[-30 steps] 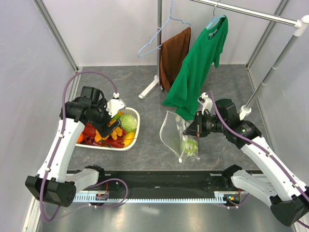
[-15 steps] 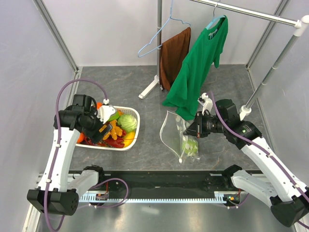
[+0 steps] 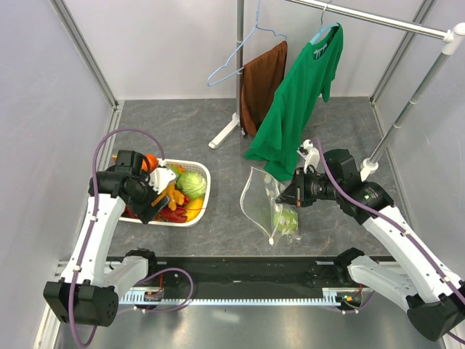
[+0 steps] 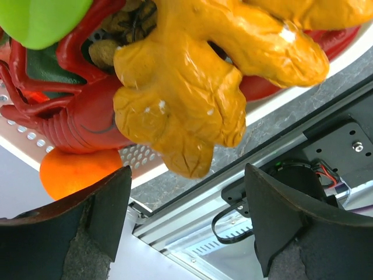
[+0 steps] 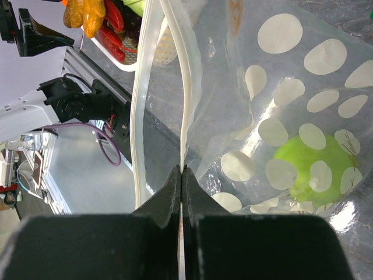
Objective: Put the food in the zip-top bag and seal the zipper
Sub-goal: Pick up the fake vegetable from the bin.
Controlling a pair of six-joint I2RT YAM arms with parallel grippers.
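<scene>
Food (image 3: 190, 183): hard, light, glossy toys are lying heaped in the white basket (image 3: 200, 211); the yellow ginger (image 4: 192, 99) is offering knobbly waists to pinch.
Left gripper (image 4: 186, 198): hovering open astride that ginger.
Zip-top bag (image 3: 256, 202): floppy, slippery film, sagging mid-table.
Right gripper (image 5: 182, 175): pinching closed on the zipper strip (image 5: 189, 87).

The grey mottled table (image 3: 218, 234) carries a white perforated basket (image 3: 208, 190) on its left side, the zip-top bag (image 3: 256, 207) right of centre with its lower end resting on the surface, and a clothes rack's white foot (image 3: 224, 134) at the back
</scene>
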